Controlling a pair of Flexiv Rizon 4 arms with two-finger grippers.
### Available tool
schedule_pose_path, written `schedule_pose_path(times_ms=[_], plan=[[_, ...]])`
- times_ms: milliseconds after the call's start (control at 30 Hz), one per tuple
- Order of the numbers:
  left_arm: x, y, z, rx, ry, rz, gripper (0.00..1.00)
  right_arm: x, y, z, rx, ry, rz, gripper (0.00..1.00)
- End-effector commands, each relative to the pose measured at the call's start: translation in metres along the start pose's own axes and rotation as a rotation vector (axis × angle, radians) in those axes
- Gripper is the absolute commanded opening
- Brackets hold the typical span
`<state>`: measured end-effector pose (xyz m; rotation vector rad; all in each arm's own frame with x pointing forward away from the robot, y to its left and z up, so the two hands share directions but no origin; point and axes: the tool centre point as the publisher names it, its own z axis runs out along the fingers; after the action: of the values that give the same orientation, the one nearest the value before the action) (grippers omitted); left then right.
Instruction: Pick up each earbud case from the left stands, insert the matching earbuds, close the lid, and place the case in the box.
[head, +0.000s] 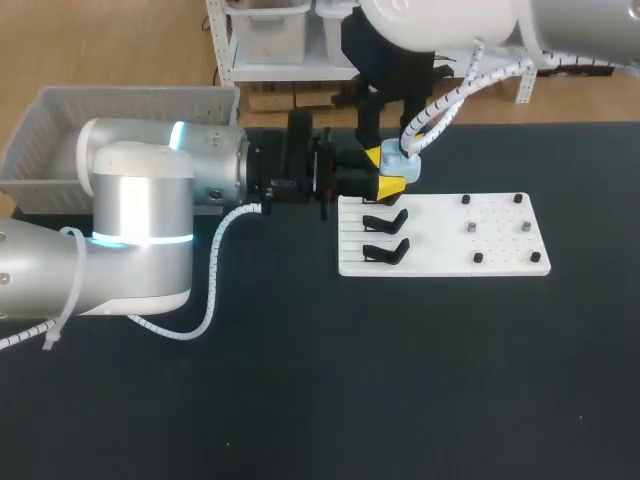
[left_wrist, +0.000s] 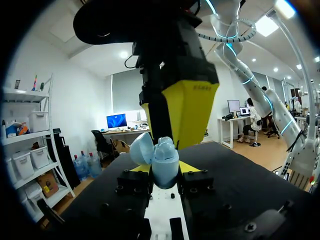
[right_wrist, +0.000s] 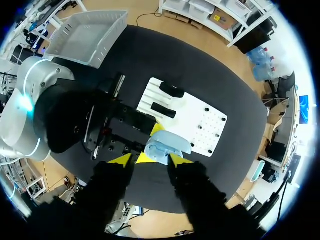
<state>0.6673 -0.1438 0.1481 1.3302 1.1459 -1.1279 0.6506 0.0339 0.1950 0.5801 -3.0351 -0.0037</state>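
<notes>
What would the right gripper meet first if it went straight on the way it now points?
Most likely the open earbud case, just ahead of the right gripper and held by the left gripper; depth is unclear.

You have one light blue earbud case (head: 402, 162) in the upper middle of the frame, two black stands (head: 385, 218) (head: 385, 250) showing on one white board (head: 500, 245) with six small pegs (head: 527, 225), and one grey box (head: 60, 120) at the upper left.
</notes>
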Motion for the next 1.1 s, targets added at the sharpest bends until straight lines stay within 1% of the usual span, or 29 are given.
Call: schedule_pose_path(times_ms=[33, 133, 233, 300, 367, 400, 500, 600, 733, 833, 967, 1100], plan=[[0.001, -0.002, 0.000, -0.008, -0.004, 0.004, 0.00, 0.017, -0.005, -0.016, -0.027, -0.035, 0.012, 1.00], [0.001, -0.002, 0.000, -0.008, -0.004, 0.004, 0.00, 0.017, -0.010, -0.028, -0.066, -0.070, 0.044, 1.00], [0.001, -0.002, 0.000, -0.008, -0.004, 0.004, 0.00, 0.007, -0.020, -0.037, -0.070, -0.121, 0.126, 1.00], [0.001, -0.002, 0.000, -0.008, -0.004, 0.004, 0.00, -0.003, -0.029, -0.037, -0.050, -0.145, 0.235, 1.00], [0.001, -0.002, 0.000, -0.008, -0.004, 0.004, 0.00, -0.012, -0.038, -0.038, -0.082, -0.170, 0.336, 1.00], [0.001, -0.002, 0.000, -0.008, -0.004, 0.004, 0.00, -0.016, -0.042, -0.037, -0.074, -0.192, 0.375, 1.00], [0.001, -0.002, 0.000, -0.008, -0.004, 0.004, 0.00, -0.027, -0.050, -0.034, -0.077, -0.235, 0.449, 1.00], [0.001, -0.002, 0.000, -0.008, -0.004, 0.004, 0.00, -0.037, -0.057, -0.031, -0.083, -0.271, 0.488, 1.00], [0.001, -0.002, 0.000, -0.008, -0.004, 0.004, 0.00, -0.047, -0.067, -0.020, -0.074, -0.262, 0.512, 1.00], [0.001, -0.002, 0.000, -0.008, -0.004, 0.004, 0.00, -0.049, -0.074, -0.008, -0.054, -0.242, 0.521, 1.00], [0.001, -0.002, 0.000, -0.008, -0.004, 0.004, 0.00, -0.046, -0.082, 0.006, -0.048, -0.204, 0.531, 1.00], [0.001, -0.002, 0.000, -0.008, -0.004, 0.004, 0.00, -0.037, -0.085, 0.015, -0.041, -0.178, 0.528, 1.00]])
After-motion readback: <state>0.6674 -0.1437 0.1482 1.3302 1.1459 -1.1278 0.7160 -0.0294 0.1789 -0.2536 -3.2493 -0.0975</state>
